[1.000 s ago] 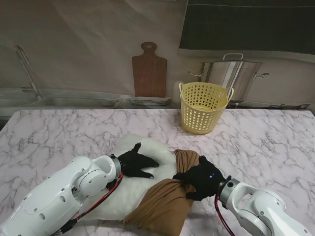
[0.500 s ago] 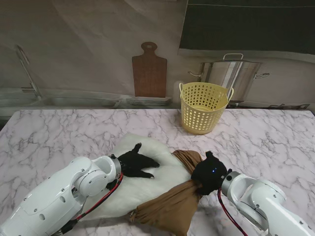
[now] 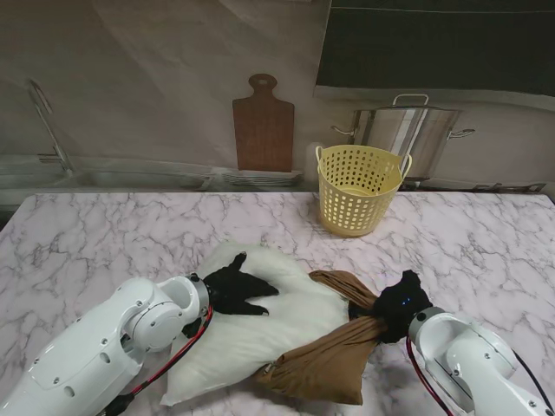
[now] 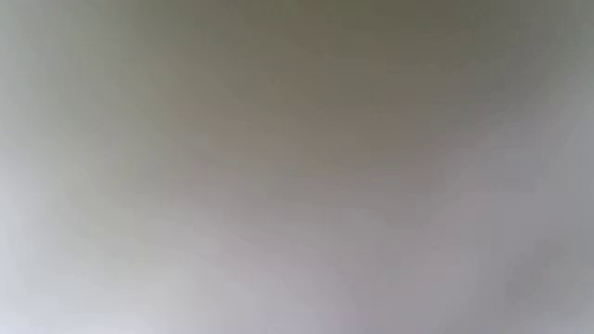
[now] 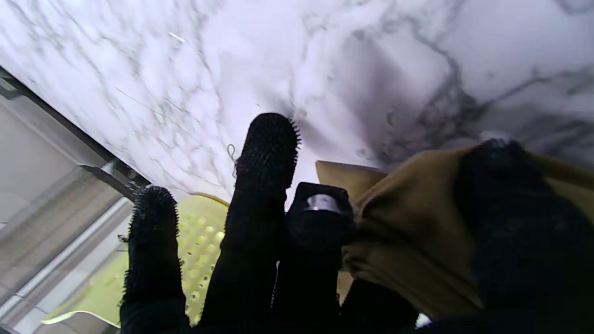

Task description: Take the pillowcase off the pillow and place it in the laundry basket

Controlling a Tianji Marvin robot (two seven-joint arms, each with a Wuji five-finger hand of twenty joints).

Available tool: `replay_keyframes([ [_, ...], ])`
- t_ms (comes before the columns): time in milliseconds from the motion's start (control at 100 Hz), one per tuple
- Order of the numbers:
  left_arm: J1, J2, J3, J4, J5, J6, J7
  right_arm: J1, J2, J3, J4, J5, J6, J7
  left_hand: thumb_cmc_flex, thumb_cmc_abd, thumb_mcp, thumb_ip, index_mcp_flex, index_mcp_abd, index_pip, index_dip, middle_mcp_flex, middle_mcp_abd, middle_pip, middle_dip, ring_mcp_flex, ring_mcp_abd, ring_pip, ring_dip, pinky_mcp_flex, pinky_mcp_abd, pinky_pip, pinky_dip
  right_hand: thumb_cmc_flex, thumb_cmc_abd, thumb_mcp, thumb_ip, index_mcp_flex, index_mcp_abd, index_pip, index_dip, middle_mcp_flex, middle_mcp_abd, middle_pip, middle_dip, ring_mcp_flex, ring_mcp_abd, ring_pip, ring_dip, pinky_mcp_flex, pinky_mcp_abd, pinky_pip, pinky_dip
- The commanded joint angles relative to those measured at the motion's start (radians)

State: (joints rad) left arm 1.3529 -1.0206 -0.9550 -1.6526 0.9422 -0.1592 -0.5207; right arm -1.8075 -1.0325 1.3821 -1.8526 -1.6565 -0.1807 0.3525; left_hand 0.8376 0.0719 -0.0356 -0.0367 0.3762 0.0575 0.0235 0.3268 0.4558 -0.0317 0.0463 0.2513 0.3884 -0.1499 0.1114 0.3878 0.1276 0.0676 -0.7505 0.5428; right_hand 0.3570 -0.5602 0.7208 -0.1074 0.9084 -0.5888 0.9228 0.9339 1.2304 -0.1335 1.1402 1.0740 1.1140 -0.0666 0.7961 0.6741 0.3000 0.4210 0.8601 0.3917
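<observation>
right wrist view shows right hand (image 5: 325, 241) gripping pillowcase (image 5: 408, 222), left hand's (image 3: 236, 289) grip unclear

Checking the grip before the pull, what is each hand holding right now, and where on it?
The right hand grips the brown pillowcase at its bunched end. The left hand holds nothing, lying spread on the white pillow.
</observation>
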Motion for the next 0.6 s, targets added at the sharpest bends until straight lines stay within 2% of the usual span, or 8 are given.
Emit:
replay_keyframes([
  [0,0.016,0.048,-0.014,0.083,0.028,0.021,-0.049,-0.025,0.034,0.048,0.083,-0.035,0.048,0.049,0.081,-0.08,0.002,0.012,0.026,0.094,0.063,0.013,0.009,0.202,0.03,0.009,0.054,0.338,0.08,0.013,-0.011,0.062,1.449,-0.002,0.044,0.033,0.022,0.034,0.341,0.36,0.159,0.009,0.018,0.012,0.015,0.0,0.011,0.008,-0.006,0.0,-0.03,0.01,-0.008,-0.001],
  [160,0.02,0.047,-0.019,0.075,0.03,0.02,-0.043,-0.037,0.03,0.044,0.082,-0.054,0.093,0.012,0.081,-0.079,0.002,0.012,0.026,0.094,0.063,0.013,0.01,0.201,0.031,0.009,0.054,0.337,0.08,0.013,-0.01,0.061,1.45,0.0,0.053,0.066,-0.009,0.037,0.301,0.334,0.102,-0.008,-0.001,0.015,-0.028,-0.03,0.001,0.012,-0.03,-0.006,-0.041,0.013,-0.021,-0.014],
  [280,0.029,0.044,-0.029,0.066,0.028,0.018,-0.031,-0.044,0.025,0.017,0.061,0.04,0.12,-0.036,0.085,-0.076,0.003,0.012,0.029,0.093,0.064,0.013,0.015,0.2,0.033,0.01,0.06,0.337,0.083,0.014,-0.007,0.063,1.451,0.0,0.075,0.103,-0.03,0.039,0.272,0.347,0.073,-0.023,-0.019,0.028,-0.041,-0.048,-0.009,0.028,-0.038,-0.006,-0.046,0.018,-0.022,-0.016],
  [450,0.049,0.037,-0.066,0.02,0.037,0.019,-0.009,-0.037,0.025,-0.035,0.011,0.093,0.085,-0.108,0.095,-0.067,0.004,0.012,0.03,0.093,0.065,0.013,0.017,0.201,0.033,0.01,0.062,0.337,0.084,0.014,-0.006,0.064,1.454,0.002,0.078,0.127,-0.043,0.041,0.261,0.341,0.057,-0.033,-0.02,0.024,-0.047,-0.06,-0.005,0.024,-0.043,-0.009,-0.037,0.016,-0.013,-0.013],
  [590,0.066,0.029,-0.106,-0.038,0.053,0.015,0.017,-0.016,0.022,-0.08,-0.019,0.131,0.089,-0.156,0.107,-0.062,0.005,0.012,0.035,0.092,0.066,0.013,0.02,0.201,0.034,0.01,0.067,0.338,0.086,0.015,-0.003,0.066,1.458,0.003,0.089,0.139,-0.056,0.043,0.255,0.346,0.047,-0.041,-0.022,0.029,-0.052,-0.068,-0.006,0.03,-0.046,-0.009,-0.038,0.014,-0.011,-0.013],
])
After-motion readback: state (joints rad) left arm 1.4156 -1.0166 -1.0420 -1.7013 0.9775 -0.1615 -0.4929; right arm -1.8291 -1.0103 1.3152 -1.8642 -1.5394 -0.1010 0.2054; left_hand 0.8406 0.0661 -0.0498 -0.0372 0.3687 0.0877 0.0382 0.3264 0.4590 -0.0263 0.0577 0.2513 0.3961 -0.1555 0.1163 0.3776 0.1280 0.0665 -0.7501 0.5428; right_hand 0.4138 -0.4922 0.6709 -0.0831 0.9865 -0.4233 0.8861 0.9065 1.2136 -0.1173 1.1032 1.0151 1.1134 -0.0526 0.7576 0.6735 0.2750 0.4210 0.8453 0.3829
